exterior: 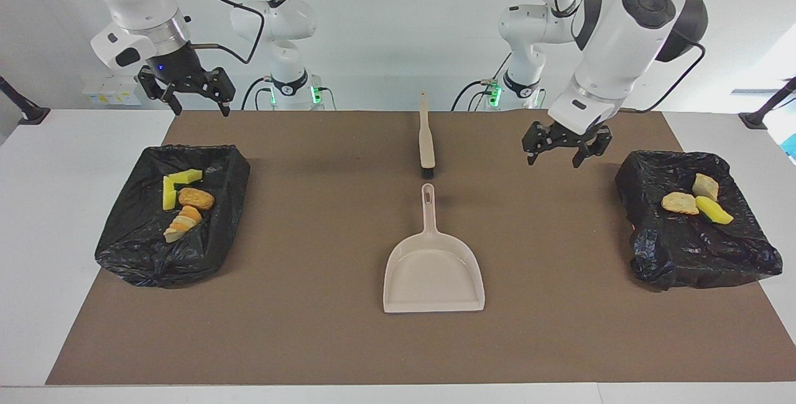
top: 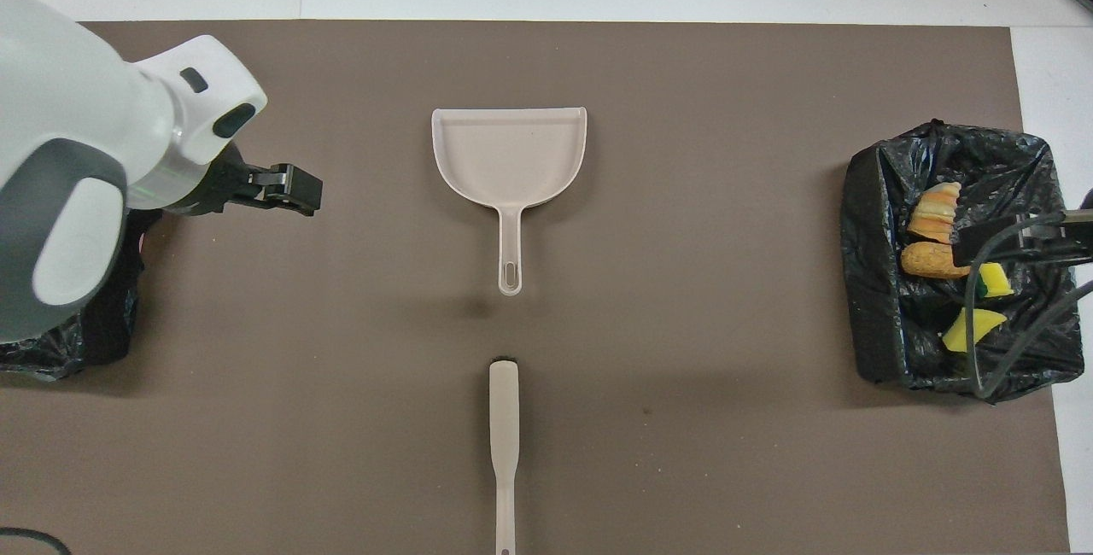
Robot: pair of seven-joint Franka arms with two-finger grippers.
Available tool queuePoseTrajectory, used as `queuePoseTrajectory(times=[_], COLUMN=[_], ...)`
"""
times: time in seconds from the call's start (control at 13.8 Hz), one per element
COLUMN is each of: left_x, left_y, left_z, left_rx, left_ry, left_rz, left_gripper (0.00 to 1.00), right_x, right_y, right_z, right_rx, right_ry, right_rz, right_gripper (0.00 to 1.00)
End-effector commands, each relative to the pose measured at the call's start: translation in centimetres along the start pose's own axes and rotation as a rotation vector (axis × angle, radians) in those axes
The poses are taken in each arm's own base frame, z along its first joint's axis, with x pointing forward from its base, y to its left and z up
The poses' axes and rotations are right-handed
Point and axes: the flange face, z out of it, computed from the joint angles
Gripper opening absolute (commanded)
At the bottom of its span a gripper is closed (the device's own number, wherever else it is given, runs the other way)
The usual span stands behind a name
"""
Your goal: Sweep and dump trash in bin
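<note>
Fingers spread and empty, the left gripper (exterior: 566, 150) hangs over the mat beside the bin (exterior: 696, 255) at the left arm's end, holding nothing; the right gripper (exterior: 186, 94), open and empty too, waits above the table edge by the other bin (exterior: 161, 255). Between them lie the dustpan (exterior: 433, 270) and, nearer to the robots, the brush (exterior: 426, 137), both flat on the mat. The trash (exterior: 693, 202) sits in the bins: three pieces at the left arm's end, four more (exterior: 183, 199) at the right arm's. No scrap shows loose on the mat, so the job looks finished; good form now is lifting clear without snagging the black liners
</note>
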Motion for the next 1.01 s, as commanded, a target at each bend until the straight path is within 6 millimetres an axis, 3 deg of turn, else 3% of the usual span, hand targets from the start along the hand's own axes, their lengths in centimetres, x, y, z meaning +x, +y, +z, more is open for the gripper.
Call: queuePoseTrajectory(times=[0.0,0.22,0.43,0.94], left_x=[-2.9,-5.6,-5.9,-6.7], left_y=[-1.4,-2.4,-2.7,-8.4], left_z=[-3.0,-6.2,-6.8,-8.4], left_rx=[0.022,0.033,0.034,0.016], left_ry=[-0.022,-0.019,-0.012,-0.026], left_rz=[0.007,0.032,0.031,0.087], left_gripper=[1.00,1.00,1.00,1.00], right_x=[-0.5,-0.5,-0.5,-0.5], right_y=[-0.1,-0.1,0.0,-0.1], right_z=[-0.2,-0.2,-0.2,-0.2], right_rx=[0.006,0.006,0.006,0.006], right_ry=[0.001,0.001,0.001,0.001], right_rz=[0.011,0.011,0.012,0.011], right_gripper=[1.00,1.00,1.00,1.00])
